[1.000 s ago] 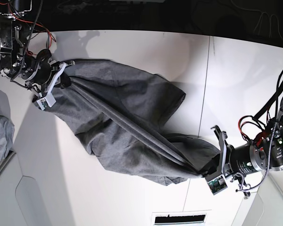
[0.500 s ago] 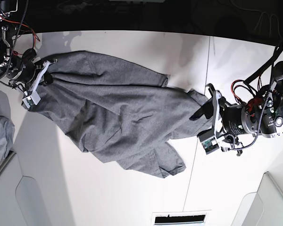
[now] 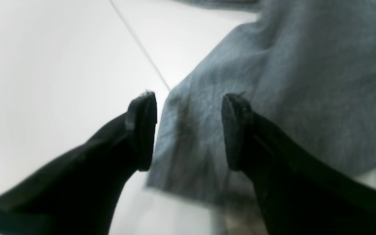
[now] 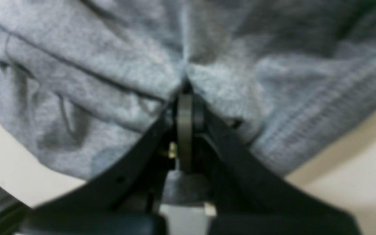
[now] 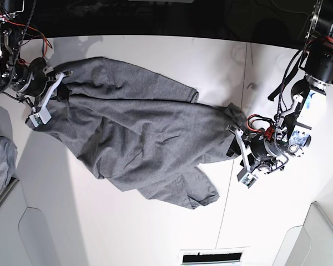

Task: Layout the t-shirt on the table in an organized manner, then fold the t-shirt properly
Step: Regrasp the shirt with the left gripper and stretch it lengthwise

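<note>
T-shirt (image 5: pixel 139 138) lies crumpled on the table (image 5: pixel 127 233); right gripper (image 4: pixel 184 98) pinches its corner, left gripper (image 3: pixel 189 130) has fingers spread. Better regrasp the loose edge low and pull gently outward.

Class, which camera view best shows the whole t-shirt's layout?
The base view: the t-shirt lies rumpled across the table, outline complete. The left wrist view shows one edge between the open left pincer; the right wrist view shows blurred folds clamped in the right pincer.
</note>
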